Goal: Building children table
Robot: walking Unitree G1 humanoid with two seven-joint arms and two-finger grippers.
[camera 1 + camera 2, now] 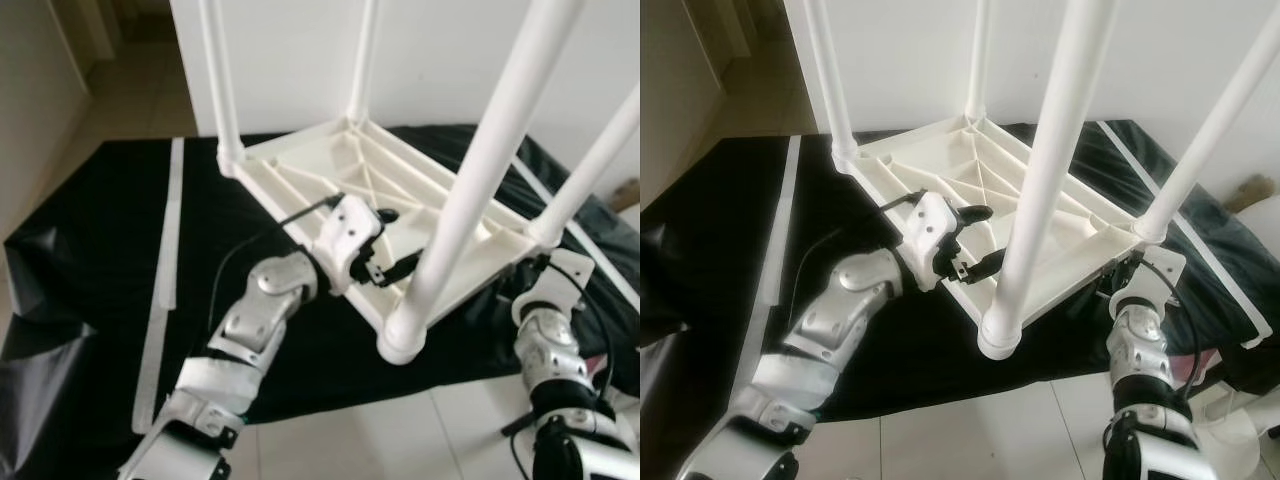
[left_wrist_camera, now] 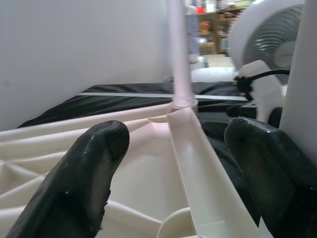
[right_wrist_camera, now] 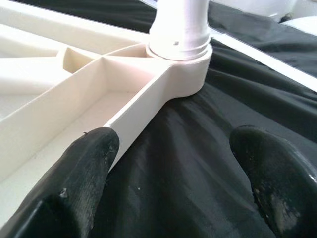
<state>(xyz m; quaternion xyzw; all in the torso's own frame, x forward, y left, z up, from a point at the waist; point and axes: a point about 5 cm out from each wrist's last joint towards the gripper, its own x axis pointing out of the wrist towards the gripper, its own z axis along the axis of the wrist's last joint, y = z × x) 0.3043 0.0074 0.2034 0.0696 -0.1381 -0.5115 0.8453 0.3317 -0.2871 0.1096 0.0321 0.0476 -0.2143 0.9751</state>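
A white plastic children's table lies upside down on a black cloth, its ribbed underside facing up. Its white legs stand upward; the nearest leg sits in the front corner socket. My left gripper is open at the table's near-left rim, its fingers straddling a rim rib. My right gripper is open at the right corner, below the right leg. One of its fingers is against the rim wall, the other over the cloth.
A long white strip lies on the cloth to the left. Pale tile floor shows in front, a white wall behind. A white fan stands beyond the table on the right.
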